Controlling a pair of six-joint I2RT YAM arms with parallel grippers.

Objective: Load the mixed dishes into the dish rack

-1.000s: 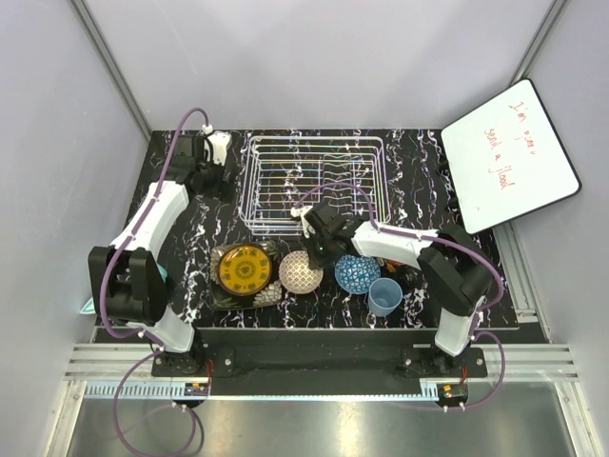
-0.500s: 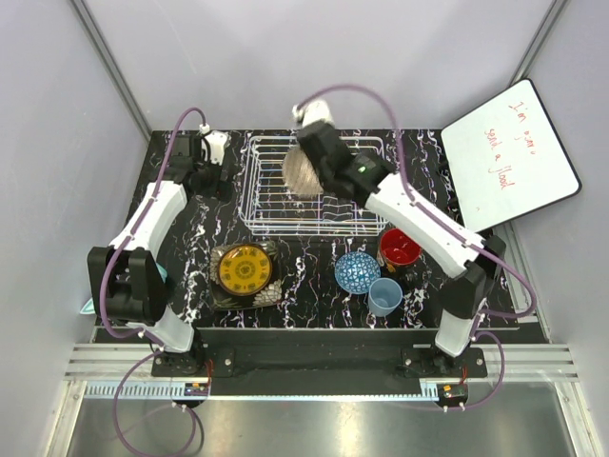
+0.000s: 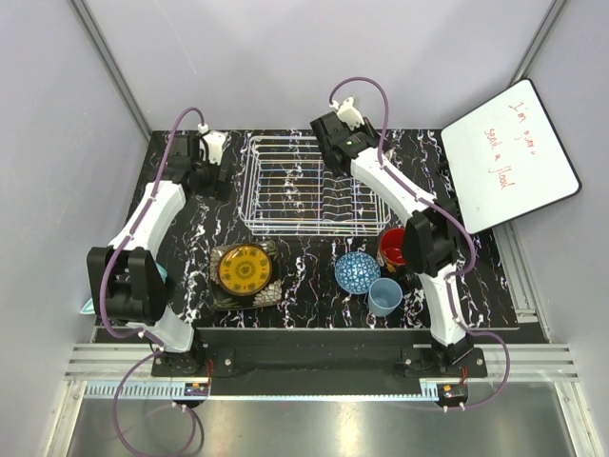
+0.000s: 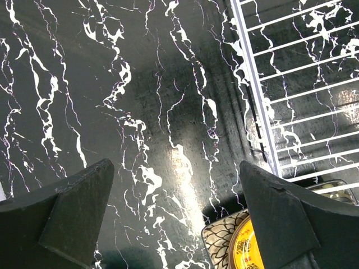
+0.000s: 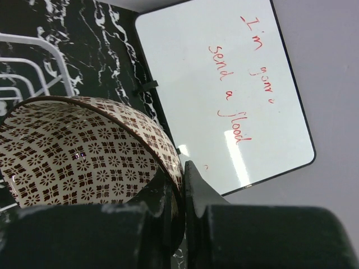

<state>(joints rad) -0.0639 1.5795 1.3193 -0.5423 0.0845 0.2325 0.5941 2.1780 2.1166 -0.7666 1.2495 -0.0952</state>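
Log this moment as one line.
right jaws: shut on brown-patterned bowl rim, at dish rack far edge | left jaws: open, beside rack

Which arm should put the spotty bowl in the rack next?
Right. The right gripper pinches the rim of the bowl by the dish rack; the left gripper is open and empty.

Bright, even light, with a glare patch on the glossy tabletop (image 4: 180, 161) and soft shadows.

Overhead view and both close wrist views share the dish rack (image 3: 314, 186).
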